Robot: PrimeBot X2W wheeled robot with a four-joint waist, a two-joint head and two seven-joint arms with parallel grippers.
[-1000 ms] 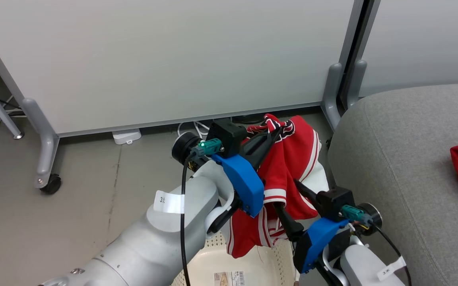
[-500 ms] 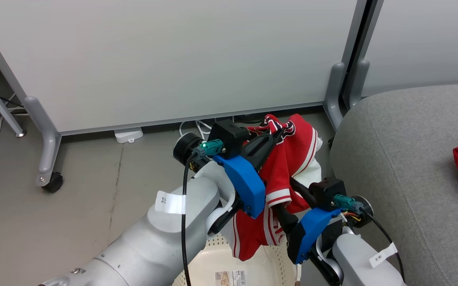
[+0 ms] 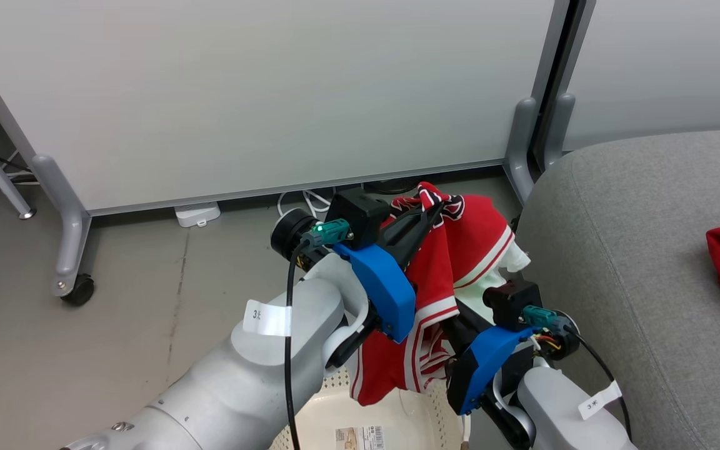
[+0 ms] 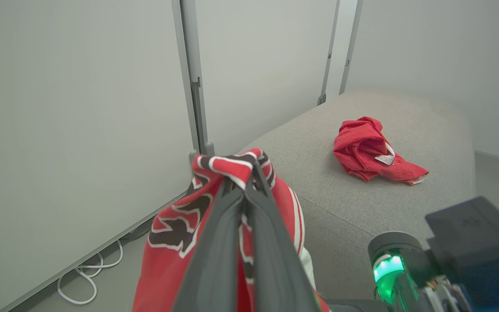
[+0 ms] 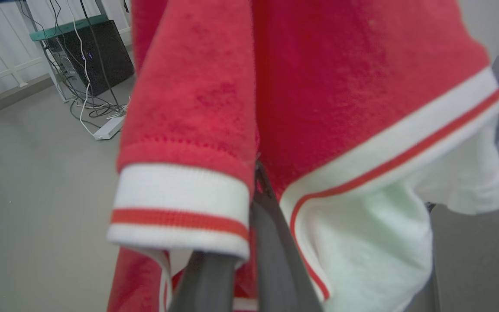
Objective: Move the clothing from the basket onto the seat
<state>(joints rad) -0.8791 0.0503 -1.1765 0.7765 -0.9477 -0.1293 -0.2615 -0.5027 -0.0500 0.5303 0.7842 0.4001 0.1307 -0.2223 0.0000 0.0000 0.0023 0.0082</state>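
- Left hand is pinched fully shut on the jersey, with lettered fabric bunched over its tips.
- Right hand is closed too, fingers together on a fold just under the white-and-red trim.
- Jersey hangs between both hands above the basket, its lowest hem over the opening. Plain red shirt lies crumpled on the seat.
- Step, as judged: carry the jersey across to the seat. Open the left hand while the right keeps hold of the jersey, avoid pulling them apart against the cloth, and release over the flat middle, away from the rounded edge.
- Materials:
  - Jersey: limp soft knit with banded ribbed trim and a white panel.
  - Basket: rigid perforated cream plastic.
  - Seat: grey woven upholstery with rounded corners and a stitched seam.
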